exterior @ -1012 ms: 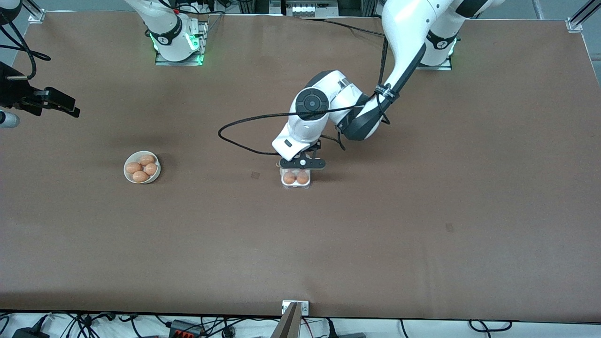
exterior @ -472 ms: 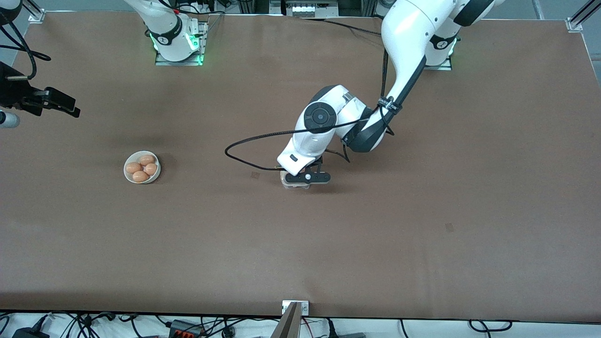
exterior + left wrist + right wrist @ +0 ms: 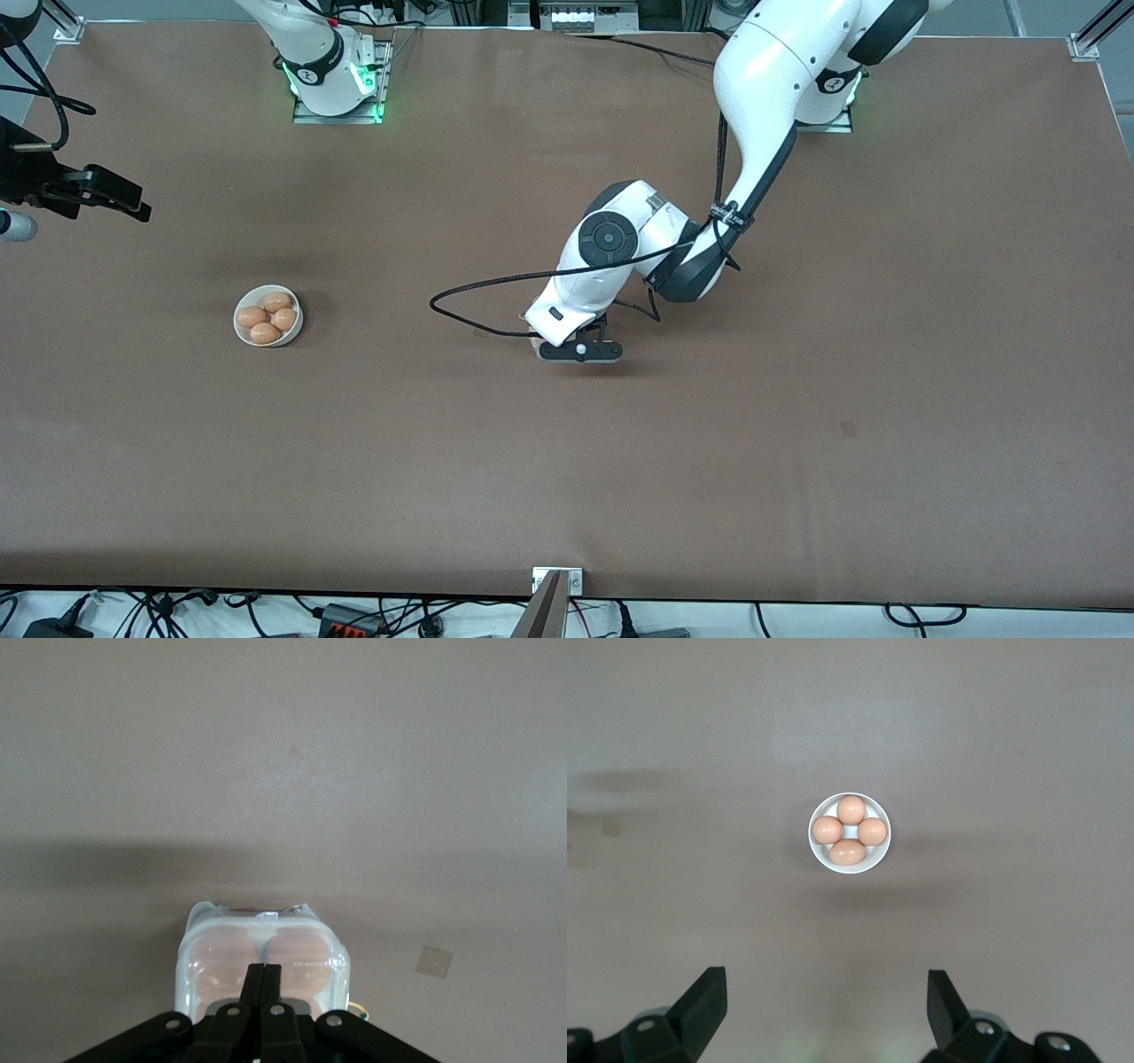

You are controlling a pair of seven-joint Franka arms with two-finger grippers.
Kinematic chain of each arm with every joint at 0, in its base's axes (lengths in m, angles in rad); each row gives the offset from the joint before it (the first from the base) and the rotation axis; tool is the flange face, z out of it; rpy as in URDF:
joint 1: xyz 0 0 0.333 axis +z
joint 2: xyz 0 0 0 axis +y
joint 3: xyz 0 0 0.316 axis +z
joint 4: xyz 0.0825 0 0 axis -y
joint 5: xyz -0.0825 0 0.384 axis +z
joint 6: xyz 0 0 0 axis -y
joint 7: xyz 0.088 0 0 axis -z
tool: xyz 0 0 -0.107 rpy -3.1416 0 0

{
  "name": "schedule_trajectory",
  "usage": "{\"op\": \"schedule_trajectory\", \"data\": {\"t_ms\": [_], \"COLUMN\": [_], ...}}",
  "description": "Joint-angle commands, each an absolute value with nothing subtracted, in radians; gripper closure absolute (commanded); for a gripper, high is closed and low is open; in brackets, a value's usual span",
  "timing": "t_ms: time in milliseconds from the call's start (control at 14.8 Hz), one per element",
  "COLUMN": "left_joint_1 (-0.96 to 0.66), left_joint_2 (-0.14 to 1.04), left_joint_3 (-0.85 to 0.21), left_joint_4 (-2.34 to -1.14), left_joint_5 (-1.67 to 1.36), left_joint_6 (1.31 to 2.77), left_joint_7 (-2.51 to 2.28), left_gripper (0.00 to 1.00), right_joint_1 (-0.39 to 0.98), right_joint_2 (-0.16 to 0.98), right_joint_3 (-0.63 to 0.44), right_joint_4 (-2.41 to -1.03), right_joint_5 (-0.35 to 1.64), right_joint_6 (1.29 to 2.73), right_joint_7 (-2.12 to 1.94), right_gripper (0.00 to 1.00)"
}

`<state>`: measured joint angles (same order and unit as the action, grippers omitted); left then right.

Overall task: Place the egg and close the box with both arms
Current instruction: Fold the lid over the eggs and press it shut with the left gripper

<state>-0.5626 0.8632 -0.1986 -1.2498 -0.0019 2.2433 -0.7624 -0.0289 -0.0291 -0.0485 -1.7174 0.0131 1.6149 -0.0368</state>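
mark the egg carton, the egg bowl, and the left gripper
small clear-plastic egg carton (image 3: pixel 263 943), left wrist view, closed lid top
round white bowl (image 3: pixel 241 326), front view, rim
black left gripper (image 3: pixel 261 979), left wrist view, shut fingertips

Wide brown table (image 3: pixel 797 496), evenly lit, cables (image 3: pixel 159 611) along its near edge.

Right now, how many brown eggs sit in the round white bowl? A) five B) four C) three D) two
B: the right wrist view shows four brown eggs clustered in the round white bowl, and the front view shows the same count.
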Motion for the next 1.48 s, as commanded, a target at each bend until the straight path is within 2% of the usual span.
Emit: {"op": "schedule_trajectory", "data": {"t_ms": [0, 1080, 1417], "left_joint_1": [-0.577, -0.580, -0.571], "left_joint_2": [0.902, 0.923, 0.894], "left_joint_3": [-0.189, -0.189, -0.189], "left_joint_4": [-1.189, -1.180, -1.180], "left_joint_5": [0.023, 0.043, 0.041], "left_joint_6": [2.241, 2.243, 2.227], "left_joint_7": [-0.753, -0.752, -0.753], "left_gripper": [1.00, 1.00, 1.00], "right_joint_1": [-0.044, -0.037, -0.037], "right_joint_2": [-0.032, -0.032, -0.032], "right_joint_3": [-0.038, -0.034, -0.032], "right_joint_4": [-1.718, -1.715, -1.713], "right_joint_5": [0.026, 0.026, 0.026], "right_joint_6": [1.617, 1.606, 1.606], "right_joint_7": [-0.048, -0.043, -0.043], "right_gripper": [0.00, 0.00, 0.00]}}
